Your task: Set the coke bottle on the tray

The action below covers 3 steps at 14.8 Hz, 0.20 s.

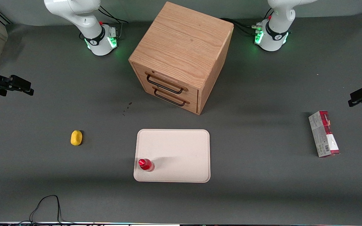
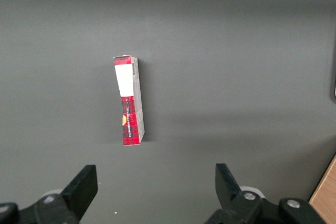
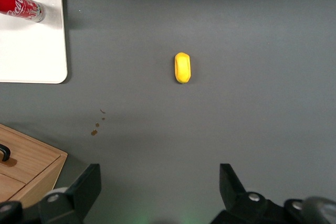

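Observation:
The coke bottle, small, red and glossy, stands upright on the cream-pink tray, in the tray's corner nearest the front camera toward the working arm's end. In the right wrist view the bottle shows on the tray's corner. My right gripper hangs high above the table at the working arm's end, well away from the tray. Its fingers stand wide apart with nothing between them, over bare grey table.
A wooden two-drawer cabinet stands farther from the front camera than the tray. A yellow lemon-like object lies between tray and working arm's end. A red-and-grey carton lies toward the parked arm's end.

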### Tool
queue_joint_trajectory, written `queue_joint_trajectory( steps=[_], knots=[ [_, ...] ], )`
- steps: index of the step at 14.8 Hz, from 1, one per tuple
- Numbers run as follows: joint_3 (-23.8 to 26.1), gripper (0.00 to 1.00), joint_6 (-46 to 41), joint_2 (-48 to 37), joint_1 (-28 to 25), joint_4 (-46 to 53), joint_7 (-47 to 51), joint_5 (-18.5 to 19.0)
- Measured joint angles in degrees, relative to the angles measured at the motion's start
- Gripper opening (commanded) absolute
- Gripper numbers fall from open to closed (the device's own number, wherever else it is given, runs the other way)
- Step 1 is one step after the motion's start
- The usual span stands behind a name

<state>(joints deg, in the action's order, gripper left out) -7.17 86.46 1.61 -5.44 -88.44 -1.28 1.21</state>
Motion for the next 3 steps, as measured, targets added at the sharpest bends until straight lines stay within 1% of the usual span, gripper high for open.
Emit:
queue_joint_trajectory(
  steps=[3],
  knots=[
    [-0.1,1.00,0.0,0.0,0.0,0.0,0.0,0.0]
  ],
)
